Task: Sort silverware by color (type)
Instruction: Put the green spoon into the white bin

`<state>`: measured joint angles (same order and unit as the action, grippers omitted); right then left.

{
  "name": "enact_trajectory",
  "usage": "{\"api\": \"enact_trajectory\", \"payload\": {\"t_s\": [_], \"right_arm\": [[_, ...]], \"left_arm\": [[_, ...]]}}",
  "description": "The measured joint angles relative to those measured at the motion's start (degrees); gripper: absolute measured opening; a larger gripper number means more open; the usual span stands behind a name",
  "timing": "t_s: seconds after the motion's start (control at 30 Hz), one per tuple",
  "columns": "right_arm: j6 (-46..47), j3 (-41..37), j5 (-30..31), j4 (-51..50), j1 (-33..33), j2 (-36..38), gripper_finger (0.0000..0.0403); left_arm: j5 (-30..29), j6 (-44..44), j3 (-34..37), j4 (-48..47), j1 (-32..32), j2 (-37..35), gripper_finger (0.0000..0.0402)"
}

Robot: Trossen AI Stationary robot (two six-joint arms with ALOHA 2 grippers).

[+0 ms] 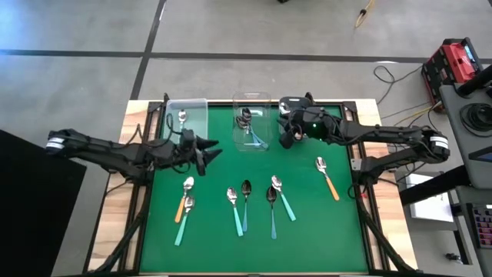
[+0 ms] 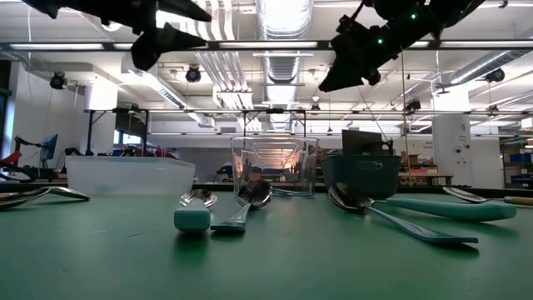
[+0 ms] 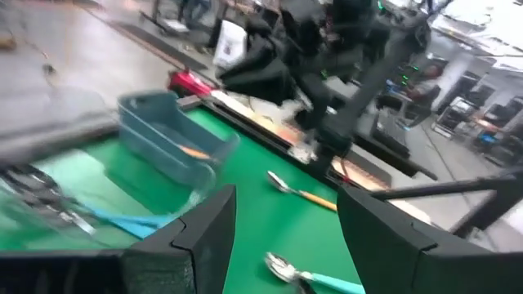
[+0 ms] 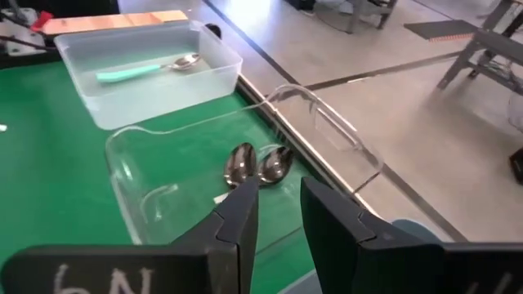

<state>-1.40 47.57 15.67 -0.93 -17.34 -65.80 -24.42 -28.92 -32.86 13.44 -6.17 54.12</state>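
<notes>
Right gripper [image 4: 278, 216] hovering over the clear bin [image 4: 245, 155], fingers slightly apart, empty; two spoons [image 4: 257, 163] lying just beyond. Left gripper [image 3: 282, 216] moving, raised, fingers spread, other spoons [image 1: 246, 201] on the surface [image 1: 307, 177].

Around my green mat [image 1: 307, 231] the table shows a pale wooden edge [image 1: 115, 208], and past it I see a grey concrete floor [image 1: 77, 85] crossed by dark seam lines [image 1: 231, 55]. A red box [image 1: 453, 60] sits on the floor by a grey bench to one side, with loose cables [image 1: 396, 77] trailing on the floor near it. Looking level across the mat, the room is a big open workshop: silver ducts [image 2: 283, 17] and pipes run along the ceiling, white strip lights [image 2: 250, 46] glow overhead, and white columns [image 2: 454, 150], black metal frames [image 2: 208, 117] and cluttered shelves [image 2: 516, 158] stand far back.
</notes>
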Motion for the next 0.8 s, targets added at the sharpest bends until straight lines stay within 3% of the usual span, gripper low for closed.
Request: {"api": "enact_trajectory", "payload": {"t_s": [0.2, 0.4, 0.63, 0.8], "right_arm": [[0.3, 0.0, -2.8, -0.1, 0.2, 0.0, 0.0086], [-0.8, 0.0, -2.7, -0.1, 0.2, -0.1, 0.0079], [-2.3, 0.0, -2.6, 0.0, 0.2, -0.1, 0.0084], [-2.7, 0.0, -2.6, 0.8, 0.2, -0.1, 0.0076]], "left_arm": [[0.1, -9.8, 0.0, 1.2, -0.7, 6.3, 0.0197], [4.4, -19.3, 0.0, -0.5, -2.7, 11.4, 0.0197], [7.1, -30.2, 0.0, -2.7, -9.5, 15.2, 0.0197], [8.8, -42.4, 0.0, -11.2, -14.5, 16.9, 0.0195]]}}
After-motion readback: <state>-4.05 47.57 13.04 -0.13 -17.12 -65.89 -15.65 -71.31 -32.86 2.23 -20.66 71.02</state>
